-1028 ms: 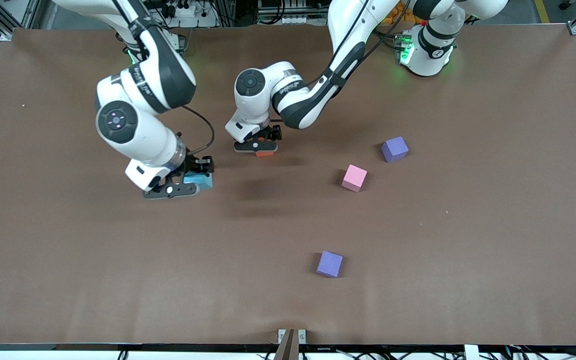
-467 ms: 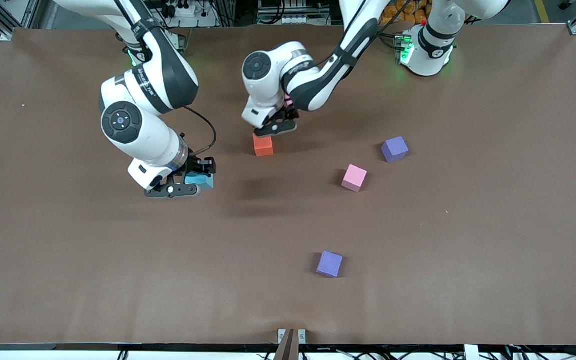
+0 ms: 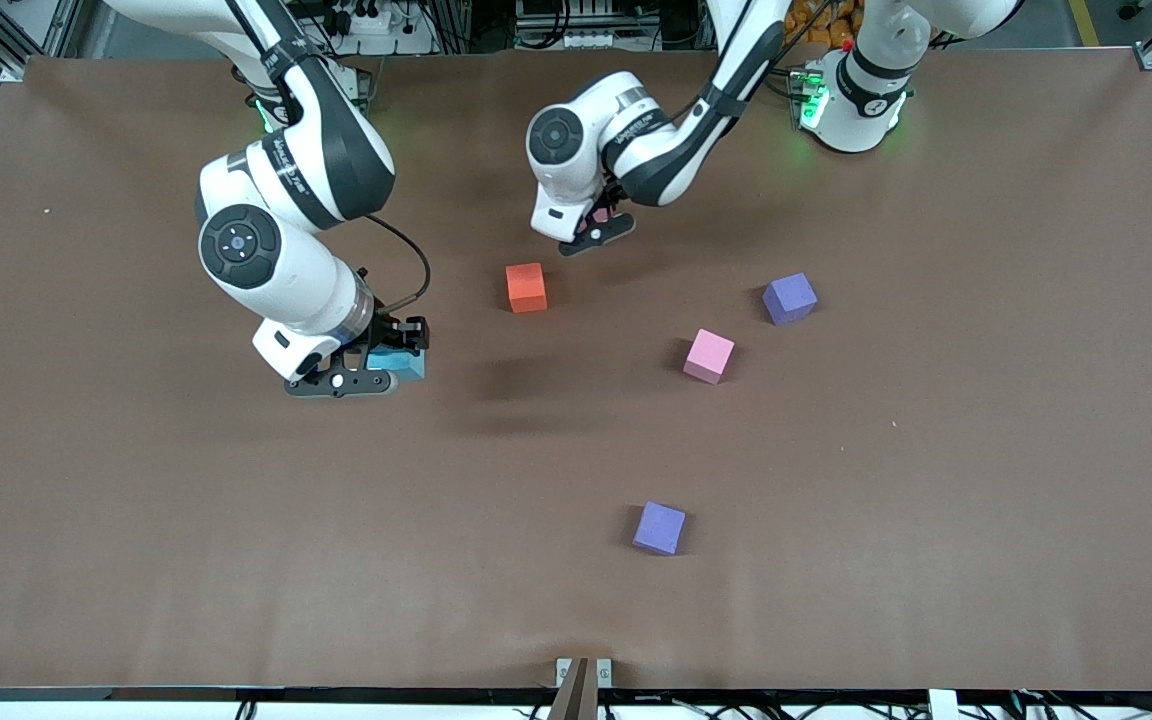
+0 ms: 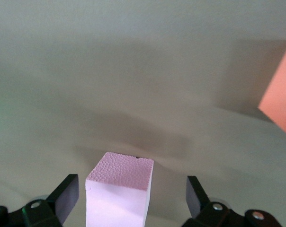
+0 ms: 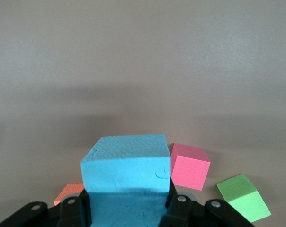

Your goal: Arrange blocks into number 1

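My right gripper (image 3: 361, 377) is shut on the light blue block (image 3: 400, 362), high over the table toward the right arm's end; the right wrist view shows the light blue block (image 5: 126, 163) clamped between the fingers. The left gripper (image 3: 596, 228) hangs open over a pale pink block (image 3: 601, 214). In the left wrist view that pink block (image 4: 119, 189) stands between the spread fingers (image 4: 67, 195) with a gap on each side. An orange block (image 3: 526, 287) stands free on the table. Another pink block (image 3: 709, 356) lies nearer the front camera.
Two purple cubes lie on the table, one (image 3: 789, 298) beside the second pink block, one (image 3: 659, 528) near the front edge. The right wrist view shows a deep pink-red block (image 5: 189, 165), a green cube (image 5: 242, 196) and an orange corner (image 5: 69, 191).
The left gripper went level away from the orange block, leaving it on the table, and moved toward its base, over a pale pink block. The right arm has barely moved.
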`<action>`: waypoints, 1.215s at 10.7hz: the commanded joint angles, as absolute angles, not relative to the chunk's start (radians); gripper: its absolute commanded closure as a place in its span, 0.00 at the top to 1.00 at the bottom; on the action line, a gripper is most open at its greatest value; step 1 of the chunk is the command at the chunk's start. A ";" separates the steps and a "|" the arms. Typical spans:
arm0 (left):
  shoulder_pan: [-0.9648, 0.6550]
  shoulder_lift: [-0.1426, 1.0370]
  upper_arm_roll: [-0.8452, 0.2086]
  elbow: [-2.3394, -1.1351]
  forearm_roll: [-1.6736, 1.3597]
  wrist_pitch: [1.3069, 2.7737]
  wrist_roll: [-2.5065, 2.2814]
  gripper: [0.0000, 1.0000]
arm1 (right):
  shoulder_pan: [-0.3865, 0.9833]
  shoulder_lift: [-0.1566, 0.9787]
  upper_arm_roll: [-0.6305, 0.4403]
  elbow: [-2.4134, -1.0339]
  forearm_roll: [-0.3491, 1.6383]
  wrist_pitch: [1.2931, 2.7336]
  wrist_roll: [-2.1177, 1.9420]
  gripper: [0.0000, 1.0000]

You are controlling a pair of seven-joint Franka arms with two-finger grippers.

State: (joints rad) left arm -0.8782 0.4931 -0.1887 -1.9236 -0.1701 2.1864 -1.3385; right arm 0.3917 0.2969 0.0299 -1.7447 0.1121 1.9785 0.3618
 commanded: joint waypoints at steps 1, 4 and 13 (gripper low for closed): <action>-0.874 0.405 -0.204 -2.060 -0.236 2.270 -1.359 1.00 | 0.380 0.298 0.034 -1.756 0.107 1.994 0.377 0.00; -0.877 0.410 -0.212 -2.080 -0.256 2.296 -1.361 1.00 | 0.364 0.302 0.034 -1.755 0.106 1.999 0.377 0.00; -0.907 0.472 -0.236 -2.075 -0.255 2.364 -1.353 0.62 | 0.360 0.339 0.034 -1.756 0.094 2.026 0.377 0.00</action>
State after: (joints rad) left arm -0.8943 0.4679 -0.2356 -2.0714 -0.2427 2.3477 -1.3424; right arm 0.3655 0.3299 0.0246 -1.7506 0.1062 2.0011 0.3625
